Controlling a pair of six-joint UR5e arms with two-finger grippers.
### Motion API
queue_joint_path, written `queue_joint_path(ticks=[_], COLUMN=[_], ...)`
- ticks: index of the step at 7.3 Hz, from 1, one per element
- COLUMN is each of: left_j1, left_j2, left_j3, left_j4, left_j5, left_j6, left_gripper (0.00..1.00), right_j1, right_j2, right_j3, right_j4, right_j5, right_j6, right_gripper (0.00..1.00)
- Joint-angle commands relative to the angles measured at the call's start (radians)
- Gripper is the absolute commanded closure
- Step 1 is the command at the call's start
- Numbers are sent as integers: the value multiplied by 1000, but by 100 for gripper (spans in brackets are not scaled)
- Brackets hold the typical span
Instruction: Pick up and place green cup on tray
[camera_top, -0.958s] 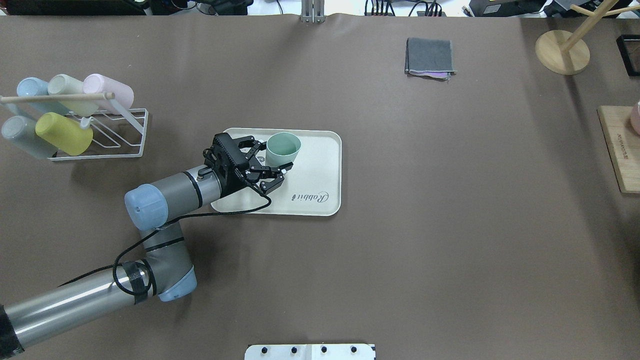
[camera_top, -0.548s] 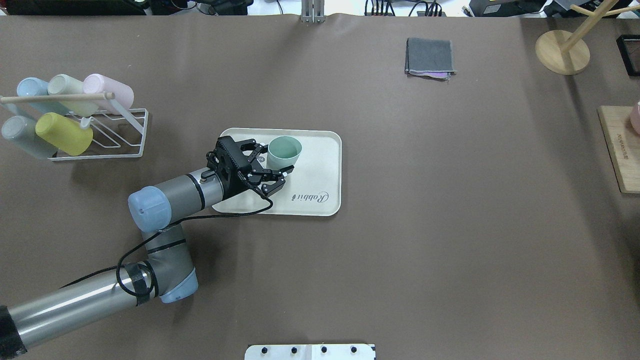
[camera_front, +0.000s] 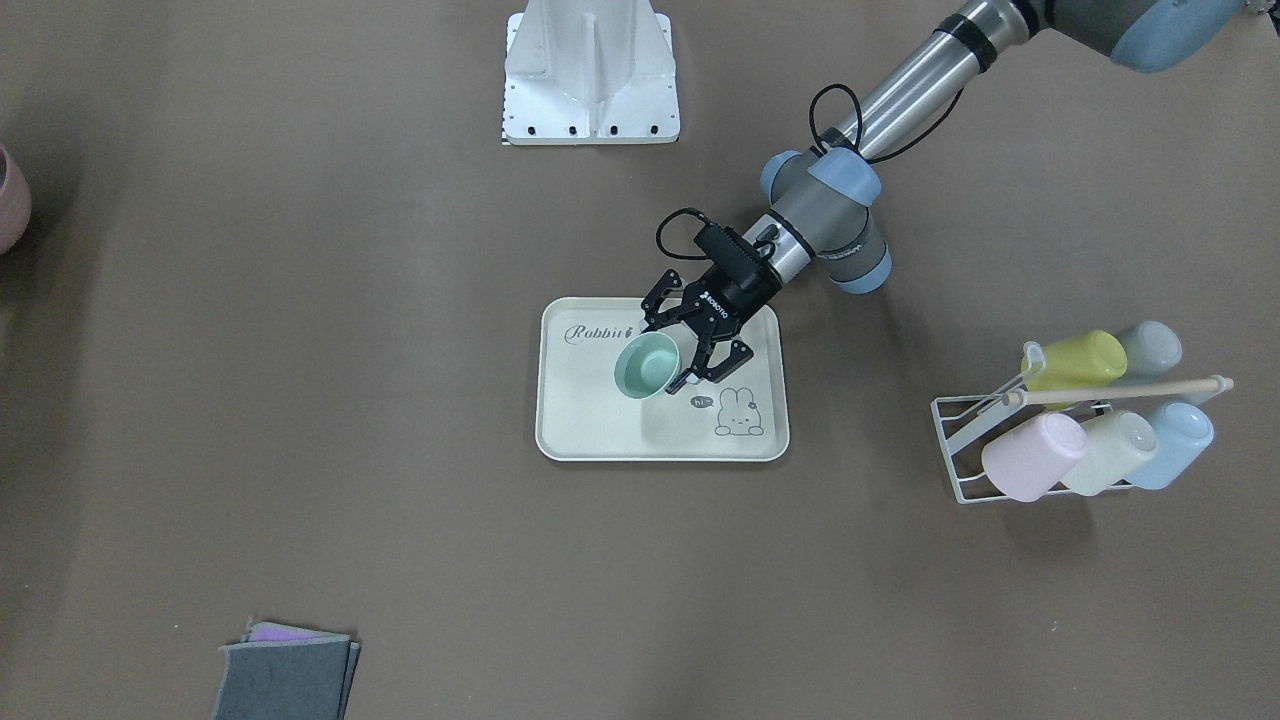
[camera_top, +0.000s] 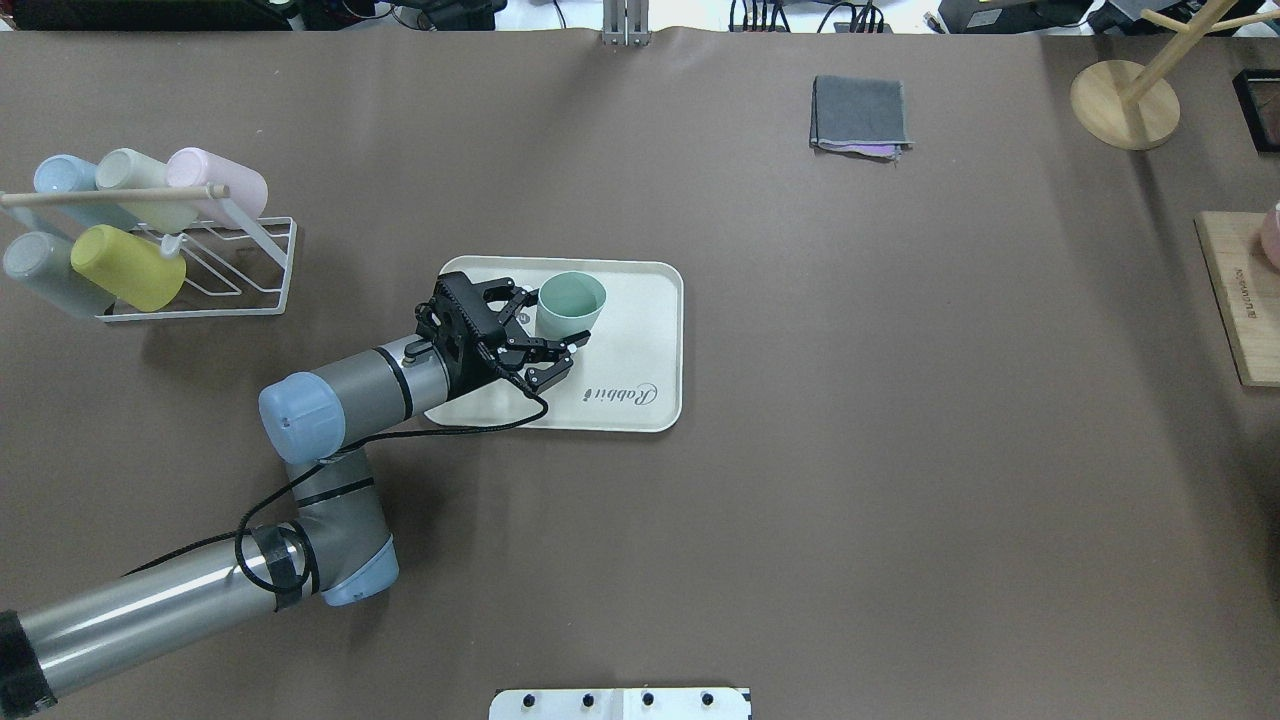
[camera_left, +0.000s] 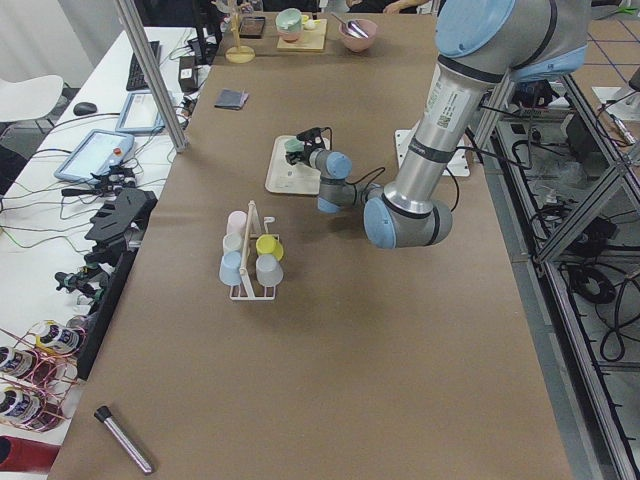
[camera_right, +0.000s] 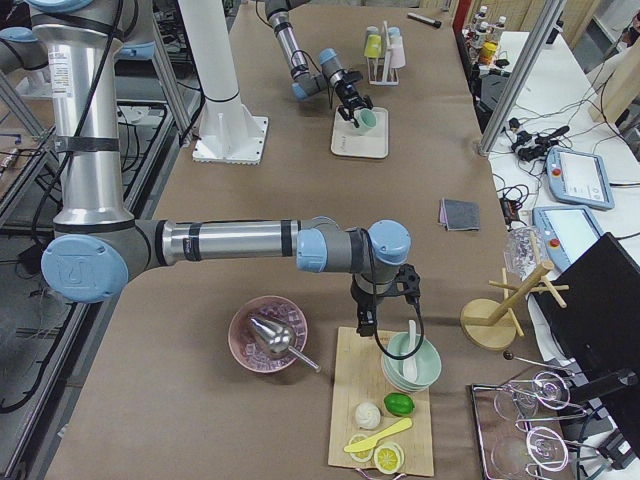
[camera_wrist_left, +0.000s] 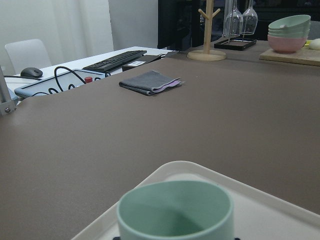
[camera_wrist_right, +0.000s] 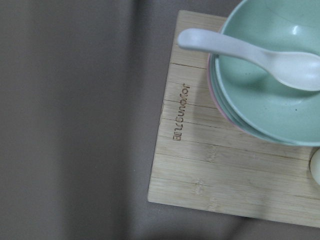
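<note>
The green cup (camera_top: 571, 303) is over the middle of the cream Rabbit tray (camera_top: 640, 340). My left gripper (camera_top: 555, 322) reaches in from the left, and its fingers lie against both sides of the cup, shut on it. In the front-facing view the cup (camera_front: 645, 366) sits between the fingers of the gripper (camera_front: 668, 350) on the tray (camera_front: 600, 430). In the left wrist view the cup's rim (camera_wrist_left: 175, 200) fills the bottom centre. I cannot tell whether the cup's base touches the tray. My right gripper (camera_right: 385, 300) hangs over a wooden board; it is open.
A white wire rack (camera_top: 255, 285) with several cups, among them a lime one (camera_top: 125, 265), stands left of the tray. A folded grey cloth (camera_top: 860, 115) lies at the back. A wooden stand (camera_top: 1125, 105) and the wooden board (camera_top: 1240, 300) are at the right edge.
My left gripper and the green cup have shifted together a little to the right and toward me over the tray.
</note>
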Motion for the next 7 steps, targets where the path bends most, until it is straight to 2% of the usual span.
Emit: queue_joint_path(ticks=[1,5,7], left_j1=[0,0,0], left_j2=[-3,6,25], left_j3=[0,-21,-122], left_j4=[-1,-9,-9], left_j5=[0,0,2], left_j6=[-1,-2,-13], left_gripper=[2,2,2], right_j1=[0,0,0], right_j2=[2,0,2], right_j3=[4,1,0], right_j4=[0,0,0], right_j5=[-1,-3,-10], right_j6=[2,5,5], right_gripper=[0,0,0])
